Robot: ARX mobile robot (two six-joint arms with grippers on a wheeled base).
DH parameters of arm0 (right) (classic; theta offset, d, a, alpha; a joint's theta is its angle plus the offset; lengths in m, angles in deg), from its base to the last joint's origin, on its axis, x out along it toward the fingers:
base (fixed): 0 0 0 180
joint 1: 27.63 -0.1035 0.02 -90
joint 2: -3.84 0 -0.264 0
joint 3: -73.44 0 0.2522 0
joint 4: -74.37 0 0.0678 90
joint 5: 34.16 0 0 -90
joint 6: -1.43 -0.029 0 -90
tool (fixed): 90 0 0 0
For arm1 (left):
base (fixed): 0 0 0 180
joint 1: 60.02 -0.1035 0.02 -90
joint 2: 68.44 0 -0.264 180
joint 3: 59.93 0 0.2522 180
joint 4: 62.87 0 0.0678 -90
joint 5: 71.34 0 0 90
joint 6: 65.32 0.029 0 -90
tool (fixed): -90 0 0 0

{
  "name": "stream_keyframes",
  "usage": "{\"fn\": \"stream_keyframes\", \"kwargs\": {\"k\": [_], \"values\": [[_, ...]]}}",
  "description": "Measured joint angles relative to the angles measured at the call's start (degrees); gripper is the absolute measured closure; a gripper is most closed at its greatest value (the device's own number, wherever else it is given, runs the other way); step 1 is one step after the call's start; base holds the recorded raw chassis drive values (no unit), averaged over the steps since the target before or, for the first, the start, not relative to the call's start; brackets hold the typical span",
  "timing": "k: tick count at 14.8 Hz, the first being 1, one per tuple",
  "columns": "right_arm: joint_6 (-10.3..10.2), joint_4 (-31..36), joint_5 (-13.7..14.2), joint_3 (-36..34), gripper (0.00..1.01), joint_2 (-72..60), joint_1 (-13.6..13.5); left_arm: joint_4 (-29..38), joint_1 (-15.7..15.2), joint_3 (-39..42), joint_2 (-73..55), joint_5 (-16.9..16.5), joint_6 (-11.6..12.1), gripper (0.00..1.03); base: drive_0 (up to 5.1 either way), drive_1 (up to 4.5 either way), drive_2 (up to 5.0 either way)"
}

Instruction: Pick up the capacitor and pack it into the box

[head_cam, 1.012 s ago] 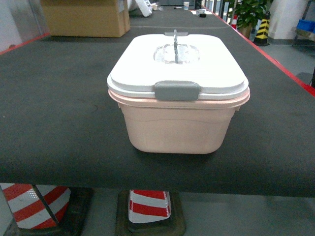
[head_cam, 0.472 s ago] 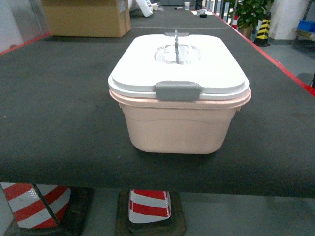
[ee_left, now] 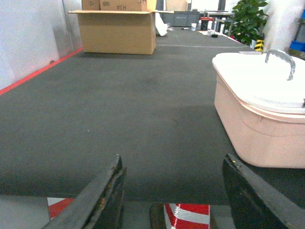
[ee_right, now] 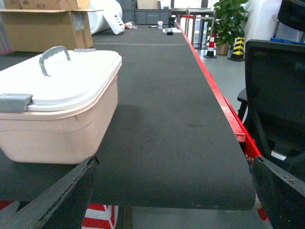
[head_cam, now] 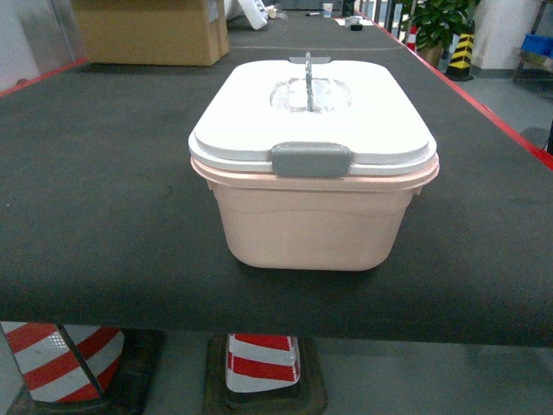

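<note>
Capacitor is nowhere in view; the lidded box [head_cam: 313, 186] sits mid-tabletop [head_cam: 104, 199], at 2 o'clock from the left fingers [ee_left: 174, 195] and 10 o'clock from the right fingers [ee_right: 171, 200], both spread wide and empty.

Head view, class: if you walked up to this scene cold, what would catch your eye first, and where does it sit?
The pale pink box with its white lid shut stands at the middle of the dark table, near its front edge. Behind it, at the far left, stands a brown cardboard carton. Red-and-white striped cones show beneath the table's front edge; no capacitor is visible.
</note>
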Motion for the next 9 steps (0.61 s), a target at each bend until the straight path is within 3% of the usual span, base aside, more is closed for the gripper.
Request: {"fn": "stream_keyframes", "kwargs": {"k": [4, 9], "values": [[0.0, 0.0, 0.0, 0.0, 0.03, 0.0, 0.0, 0.0, 0.0, 0.0, 0.0, 0.0, 0.0, 0.05, 0.0, 0.0, 0.0], [0.0, 0.0, 0.0, 0.0, 0.03, 0.0, 0.0, 0.0, 0.0, 0.0, 0.0, 0.0, 0.0, 0.05, 0.0, 0.0, 0.0]]}}
